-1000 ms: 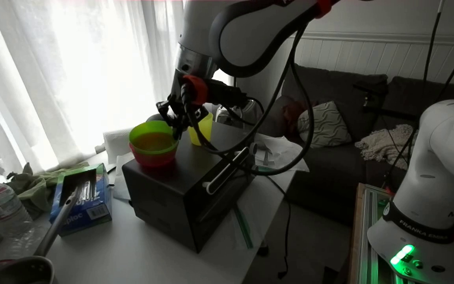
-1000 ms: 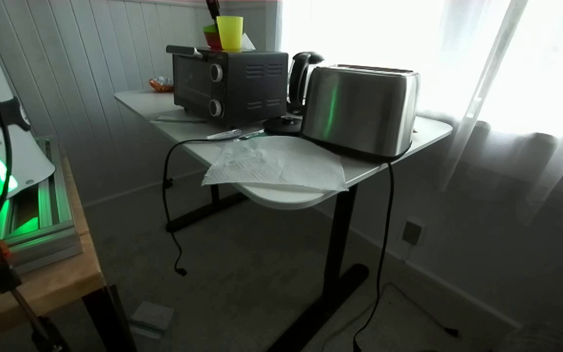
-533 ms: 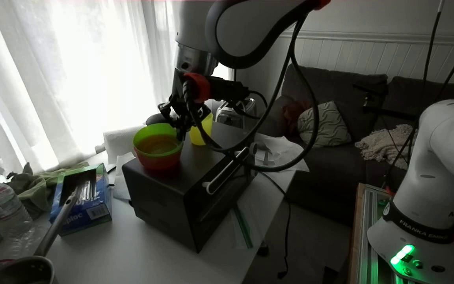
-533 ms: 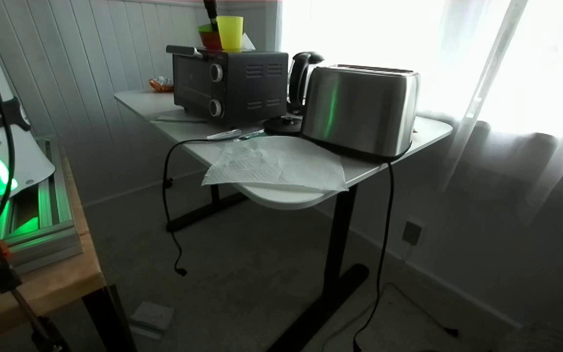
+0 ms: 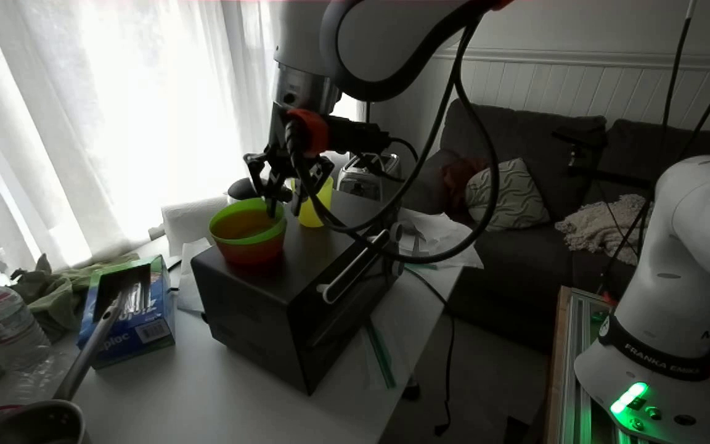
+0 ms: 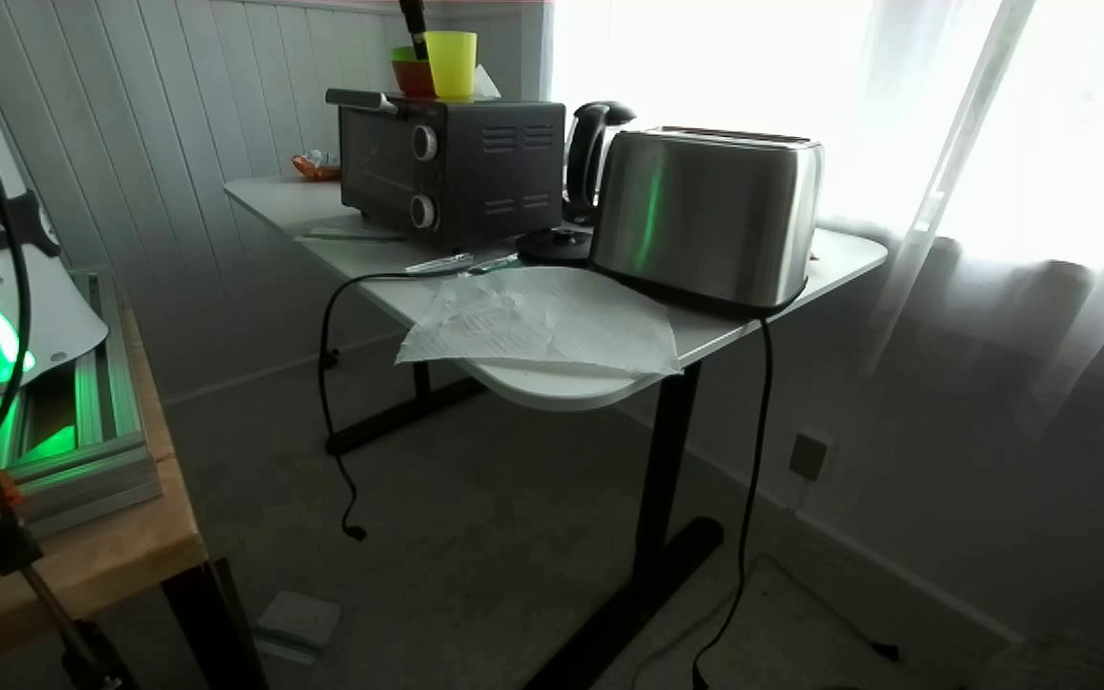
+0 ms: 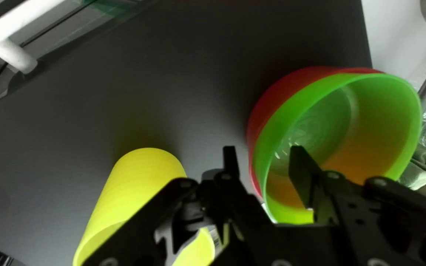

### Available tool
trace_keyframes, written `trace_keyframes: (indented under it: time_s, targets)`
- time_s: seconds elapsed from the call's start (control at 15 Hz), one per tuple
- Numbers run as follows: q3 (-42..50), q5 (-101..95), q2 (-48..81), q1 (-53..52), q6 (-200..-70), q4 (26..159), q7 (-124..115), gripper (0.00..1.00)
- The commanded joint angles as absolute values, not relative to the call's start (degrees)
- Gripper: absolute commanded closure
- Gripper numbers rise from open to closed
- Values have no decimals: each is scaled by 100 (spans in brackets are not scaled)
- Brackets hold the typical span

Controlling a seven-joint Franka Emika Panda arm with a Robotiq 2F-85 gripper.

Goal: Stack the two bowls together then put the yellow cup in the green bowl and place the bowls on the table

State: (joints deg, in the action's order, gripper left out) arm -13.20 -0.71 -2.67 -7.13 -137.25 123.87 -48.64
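The lime-green bowl (image 5: 241, 225) sits inside the pink bowl (image 5: 249, 253) on top of the black box-shaped oven. The green bowl (image 7: 320, 122) looks slightly tilted in the wrist view, with the pink bowl (image 7: 282, 88) showing along one side. My gripper (image 5: 284, 211) is open over the stack's near rim. In the wrist view the gripper (image 7: 264, 149) has one finger over the inside of the green bowl and the other outside both walls. The yellow cup (image 7: 135, 184) stands beside the bowls on the oven and also shows in both exterior views (image 5: 317, 206) (image 6: 453, 65).
The black oven (image 6: 514, 158) stands on the pale table (image 5: 207, 394), with a front handle (image 5: 355, 268). A steel toaster (image 6: 705, 220) and a kettle (image 6: 587, 163) stand behind it. A blue box (image 5: 130, 327), a water bottle (image 5: 19, 333) and a pan (image 5: 28, 425) are on the table.
The green bowl has shifted slightly right and settled lower in the pink bowl. The gripper fingers, close together at the rim before, have spread apart.
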Motion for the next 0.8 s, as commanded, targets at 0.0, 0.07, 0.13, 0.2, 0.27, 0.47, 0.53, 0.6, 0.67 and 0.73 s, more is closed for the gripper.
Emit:
trace_keyframes:
  time_s: [0.0, 0.07, 0.13, 0.2, 0.27, 0.47, 0.53, 0.6, 0.67, 0.73]
  targets:
    - [-1202, 195, -549, -790, -13654, 12401, -4740, 26]
    - [-1191, 217, -594, -781, -13664, 12405, -4748, 18]
    - [-1181, 240, -627, -775, -13658, 12408, -4737, 12]
    - [-1170, 272, -665, -771, -13661, 12414, -4721, 4]
    - [-1154, 249, -715, -754, -13694, 12440, -4732, 1]
    - [-1080, 242, -919, -691, -13723, 12499, -4775, 0]
    - [-1049, 230, -988, -661, -13677, 12508, -4812, 0]
    - [-1023, 130, -1051, -618, -13572, 12508, -4881, 0]
    - [-1013, -84, -1094, -548, -13485, 12524, -5009, 0]
    - [-997, -212, -1121, -483, -13362, 12536, -5090, 0]
